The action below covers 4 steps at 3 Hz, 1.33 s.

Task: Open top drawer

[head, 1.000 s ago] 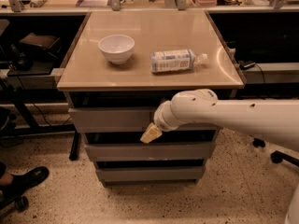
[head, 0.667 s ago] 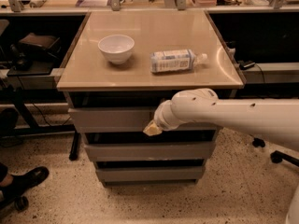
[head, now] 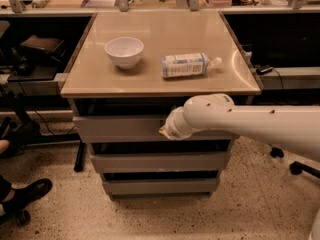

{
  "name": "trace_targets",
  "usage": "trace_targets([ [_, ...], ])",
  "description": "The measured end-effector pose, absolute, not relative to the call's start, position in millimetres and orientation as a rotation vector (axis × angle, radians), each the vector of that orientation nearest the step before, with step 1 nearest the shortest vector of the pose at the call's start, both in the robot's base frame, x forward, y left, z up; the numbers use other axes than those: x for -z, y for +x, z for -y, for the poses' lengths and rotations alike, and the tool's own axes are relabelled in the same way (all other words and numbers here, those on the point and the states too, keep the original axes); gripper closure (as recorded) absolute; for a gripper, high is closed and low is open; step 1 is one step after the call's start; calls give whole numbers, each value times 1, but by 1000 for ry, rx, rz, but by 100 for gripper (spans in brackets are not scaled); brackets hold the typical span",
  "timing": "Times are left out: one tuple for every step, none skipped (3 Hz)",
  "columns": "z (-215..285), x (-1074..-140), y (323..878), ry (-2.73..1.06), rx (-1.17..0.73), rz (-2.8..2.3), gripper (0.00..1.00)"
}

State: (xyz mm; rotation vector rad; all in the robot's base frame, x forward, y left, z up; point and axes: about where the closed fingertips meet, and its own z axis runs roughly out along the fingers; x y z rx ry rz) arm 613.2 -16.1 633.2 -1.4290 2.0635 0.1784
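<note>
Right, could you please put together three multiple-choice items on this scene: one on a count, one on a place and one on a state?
1. How many grey drawer fronts are stacked under the table?
A. one
B. five
C. three

2. Where is the gripper?
A. at the front of the top drawer
B. resting on top of the table
C. out of sight

3. How does the bottle rest on the table?
A. standing upright
B. lying on its side
C. overhanging the front edge

Answers:
1. C, since three grey panels show one below the other.
2. A, since the arm reaches in from the right and its tip meets the tallest, uppermost panel.
3. B, since the bottle's length runs flat along the surface, with its cap pointing right.
</note>
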Motion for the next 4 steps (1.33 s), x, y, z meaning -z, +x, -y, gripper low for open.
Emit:
trace_targets([
  [18, -640, 613, -1429, -178, -2064, 100],
  [19, -648, 613, -1429, -178, -2063, 100],
  [22, -661, 608, -1411, -151, -2043, 100],
  [23, -665, 607, -1411, -151, -2043, 100],
])
